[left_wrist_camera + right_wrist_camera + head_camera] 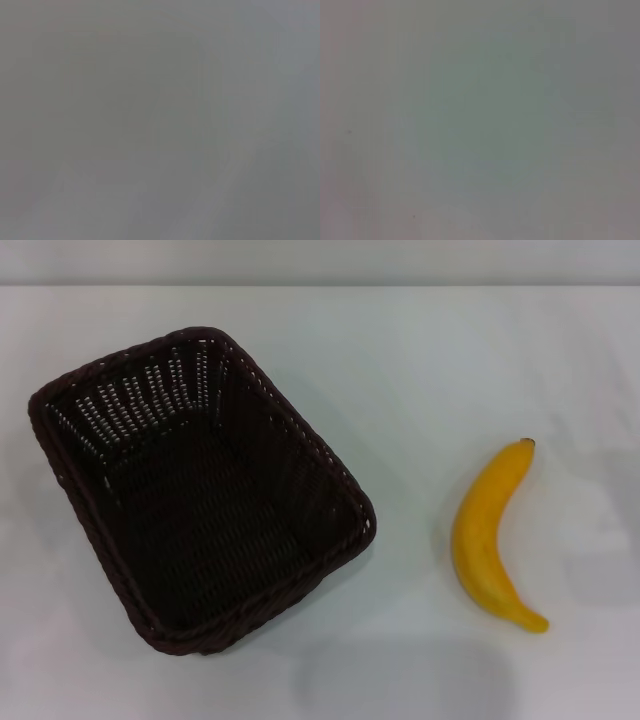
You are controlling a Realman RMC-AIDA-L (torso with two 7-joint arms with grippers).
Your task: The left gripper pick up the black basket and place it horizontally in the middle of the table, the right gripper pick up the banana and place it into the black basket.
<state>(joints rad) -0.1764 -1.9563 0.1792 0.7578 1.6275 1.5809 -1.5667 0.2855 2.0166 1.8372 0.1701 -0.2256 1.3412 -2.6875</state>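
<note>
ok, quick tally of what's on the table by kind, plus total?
black basket: 1, empty, sitting skewed on the left side of the table
banana: 1, lying on the table to the right of the basket, apart from it
Total: 2
Neither gripper shows in any view.

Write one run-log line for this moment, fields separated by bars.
dark woven wicker basket: empty, tilted, table's left | curved yellow banana: white table, right of basket, apart | grippers: not in view
</note>
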